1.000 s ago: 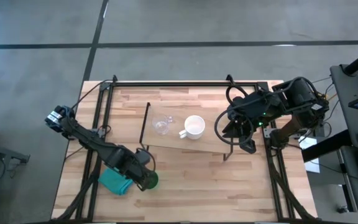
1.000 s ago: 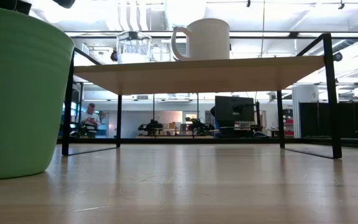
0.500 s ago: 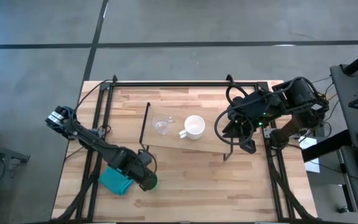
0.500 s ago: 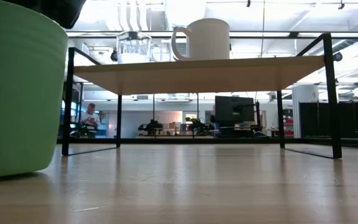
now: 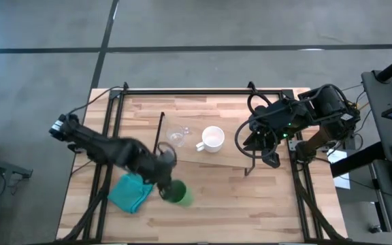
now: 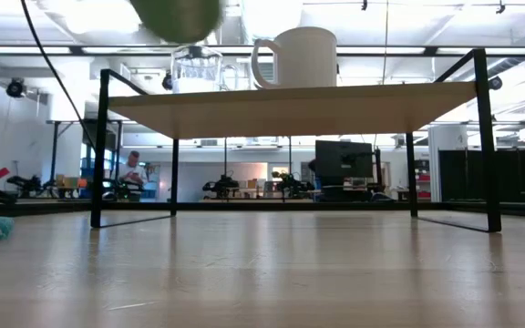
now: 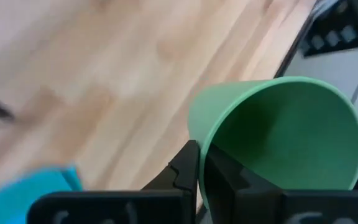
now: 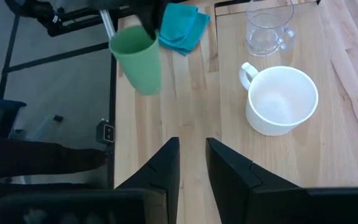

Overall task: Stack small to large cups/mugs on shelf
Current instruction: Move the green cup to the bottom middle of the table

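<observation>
**Green cup held up in the air by the left hand**

The table [image 5: 216, 204] is seen from above, with the shelf [image 5: 226, 158] standing on its middle part. The teal cloth [image 5: 129, 193] is laid on the table near the front left side, just beside the left arm.

The green cup [image 5: 177, 194] is gripped at its rim by the left hand [image 5: 163, 187], whose fingers are closed on the cup wall. The cup is lifted off the table and tilted, in front of the shelf. From the low view only its bottom [image 6: 179, 18] can be seen, high up at the left.

The white mug [image 5: 213, 139] is set upright on the shelf, with its handle turned toward the glass cup [image 5: 176, 136]. The glass cup is placed just beside it, near the left end of the shelf.

The right hand [image 8: 191, 163] is kept above the right end of the shelf, with its fingers a little apart and nothing held between them
</observation>
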You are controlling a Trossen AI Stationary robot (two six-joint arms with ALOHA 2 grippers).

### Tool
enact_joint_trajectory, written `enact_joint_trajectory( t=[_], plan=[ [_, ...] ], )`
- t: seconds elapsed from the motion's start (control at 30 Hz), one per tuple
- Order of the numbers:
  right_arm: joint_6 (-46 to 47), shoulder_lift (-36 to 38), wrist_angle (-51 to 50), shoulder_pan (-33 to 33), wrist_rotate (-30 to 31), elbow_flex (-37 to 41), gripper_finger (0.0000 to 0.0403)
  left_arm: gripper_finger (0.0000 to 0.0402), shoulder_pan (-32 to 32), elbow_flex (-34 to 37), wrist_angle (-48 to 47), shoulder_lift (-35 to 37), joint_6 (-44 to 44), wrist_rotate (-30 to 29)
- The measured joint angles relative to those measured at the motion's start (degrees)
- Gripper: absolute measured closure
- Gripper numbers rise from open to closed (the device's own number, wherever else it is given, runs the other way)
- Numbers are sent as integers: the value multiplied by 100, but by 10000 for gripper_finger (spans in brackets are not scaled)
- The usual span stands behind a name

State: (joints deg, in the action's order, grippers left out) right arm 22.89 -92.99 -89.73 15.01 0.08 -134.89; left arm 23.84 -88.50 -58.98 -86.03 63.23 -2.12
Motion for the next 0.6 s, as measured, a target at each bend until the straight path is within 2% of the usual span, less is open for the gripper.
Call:
enact_joint_trajectory(
  t=[0.17,0.3,0.5,0.6],
  plan=[
    [7,0,-6,1,-1,0,330,401,-655,-1058,-687,-212,-1045,-185],
    [7,38,-20,1,-1,2,330,401,-1100,-1842,-844,-486,-1861,-194],
    [7,375,-26,1,25,2,330,401,-1372,-3138,-1205,-1252,-2885,-171],
    [7,591,-27,4,284,2,330,401,-1426,-3880,-1578,-1747,-3269,-156]
  ],
)
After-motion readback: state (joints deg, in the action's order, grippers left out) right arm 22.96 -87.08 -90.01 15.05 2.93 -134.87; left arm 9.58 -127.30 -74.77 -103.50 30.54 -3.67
